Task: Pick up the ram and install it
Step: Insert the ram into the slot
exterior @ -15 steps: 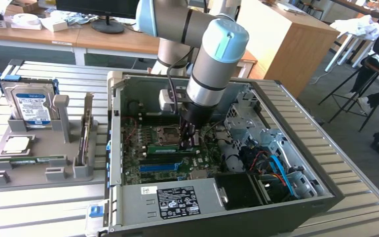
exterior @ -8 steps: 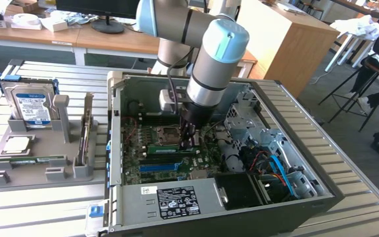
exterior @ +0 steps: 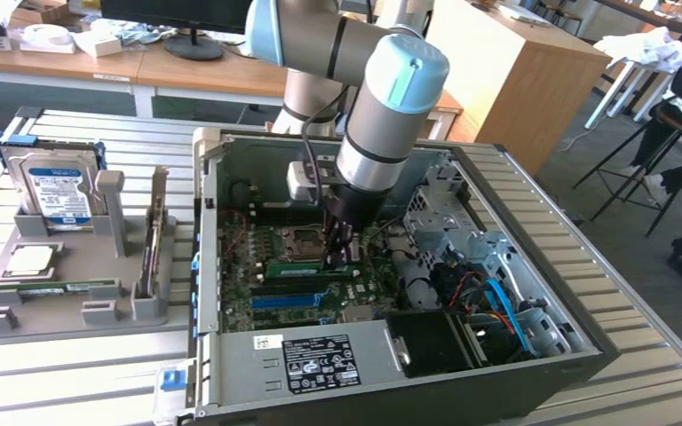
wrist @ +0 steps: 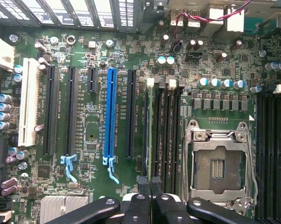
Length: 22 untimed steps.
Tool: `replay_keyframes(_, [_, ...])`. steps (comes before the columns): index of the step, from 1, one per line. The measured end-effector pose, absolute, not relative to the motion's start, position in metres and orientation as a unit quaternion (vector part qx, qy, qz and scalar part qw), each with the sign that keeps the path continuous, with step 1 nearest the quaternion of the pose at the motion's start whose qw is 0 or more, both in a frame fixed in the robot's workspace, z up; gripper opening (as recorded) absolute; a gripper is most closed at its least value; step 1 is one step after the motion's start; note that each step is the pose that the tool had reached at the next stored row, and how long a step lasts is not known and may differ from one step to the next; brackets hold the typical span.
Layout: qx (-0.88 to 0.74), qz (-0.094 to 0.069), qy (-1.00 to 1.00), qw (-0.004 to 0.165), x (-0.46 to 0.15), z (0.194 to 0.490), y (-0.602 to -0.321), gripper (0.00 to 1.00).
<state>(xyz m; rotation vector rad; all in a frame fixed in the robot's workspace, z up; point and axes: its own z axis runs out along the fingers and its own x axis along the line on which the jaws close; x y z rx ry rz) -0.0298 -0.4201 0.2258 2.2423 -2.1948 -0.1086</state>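
1. Right now the ram stands on its long edge among the memory slots of the motherboard, inside the open computer case. In the wrist view the ram shows edge-on as a thin pale-green line, in the memory slot nearest the long black card slot, with the other black memory slots just beside it.
2. The claw reaches straight down into the case and meets the stick at the end towards the exterior view's right.
3. In the wrist view the claw is closed. Its two dark fingertips are drawn together with no clear gap, right on the stick's upper edge.
4. I cannot tell whether the tips pinch that edge or only rest on it.
5. The empty processor socket, with its silver frame, lies on one side of the memory slots. The blue card slot lies on the other, beyond the long black card slot.
6. A grey tray sits outside the case on the slatted table, towards the exterior view's left.
7. On the tray are a second green stick lying along a groove, a square silver processor chip, and an upright hard drive.
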Motion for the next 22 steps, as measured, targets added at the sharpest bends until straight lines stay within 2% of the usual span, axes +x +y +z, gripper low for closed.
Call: replay_keyframes(22, [0.713, -0.035, -0.7, 0.001, -0.0297, 0.2239, -0.4199, 0.12])
